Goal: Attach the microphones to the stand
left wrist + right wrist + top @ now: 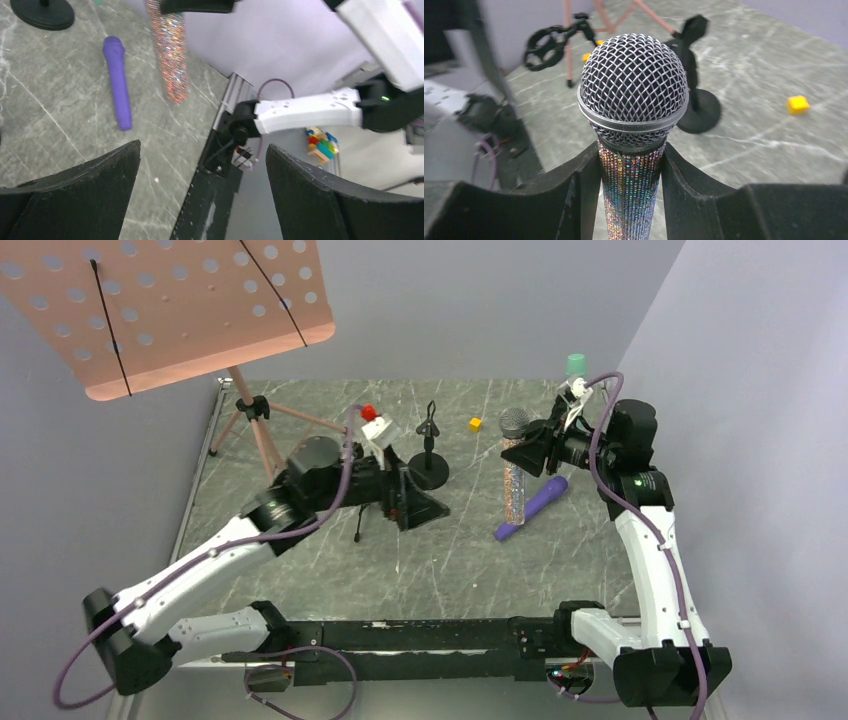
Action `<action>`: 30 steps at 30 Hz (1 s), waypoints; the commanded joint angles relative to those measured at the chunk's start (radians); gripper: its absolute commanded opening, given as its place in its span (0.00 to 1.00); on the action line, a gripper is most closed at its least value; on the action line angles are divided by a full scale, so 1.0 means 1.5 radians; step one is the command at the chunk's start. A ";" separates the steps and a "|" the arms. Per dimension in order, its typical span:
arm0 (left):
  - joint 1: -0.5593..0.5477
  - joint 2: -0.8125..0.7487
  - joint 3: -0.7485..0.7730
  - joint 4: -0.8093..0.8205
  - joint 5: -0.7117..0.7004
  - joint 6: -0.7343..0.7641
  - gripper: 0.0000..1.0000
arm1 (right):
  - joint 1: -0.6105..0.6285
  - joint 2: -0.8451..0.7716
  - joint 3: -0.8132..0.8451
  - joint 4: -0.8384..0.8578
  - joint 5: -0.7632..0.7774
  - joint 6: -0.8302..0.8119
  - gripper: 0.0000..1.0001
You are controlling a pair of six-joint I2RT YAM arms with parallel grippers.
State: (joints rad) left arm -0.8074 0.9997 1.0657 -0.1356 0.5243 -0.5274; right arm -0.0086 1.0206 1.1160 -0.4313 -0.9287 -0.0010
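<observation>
Microphone in glittery grey-brown, silver mesh head up, is held upright over the bench, the right tool clamped on its body just below the head. The purple microphone lies flat on the bench beside its lower end. The left tool, fingers wide apart and empty, hovers near the black round-based stand. A small yellow cube sits beyond.

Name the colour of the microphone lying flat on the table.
The microphone is purple; the left wrist view shows it best.
</observation>
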 commanded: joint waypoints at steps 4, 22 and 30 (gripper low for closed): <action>-0.090 0.125 -0.012 0.263 -0.157 0.015 0.99 | 0.023 0.000 -0.018 0.147 -0.213 0.077 0.10; -0.154 0.336 0.064 0.375 -0.283 -0.038 0.88 | 0.023 -0.023 -0.108 0.284 -0.297 0.176 0.10; -0.153 0.348 0.061 0.380 -0.232 -0.050 0.56 | 0.023 -0.026 -0.109 0.284 -0.307 0.168 0.12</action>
State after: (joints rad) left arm -1.0359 1.5097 1.1267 0.3687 0.1314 -0.5858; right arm 0.0231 1.0115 0.9493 -0.0612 -1.3437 0.2474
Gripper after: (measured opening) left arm 0.661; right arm 0.465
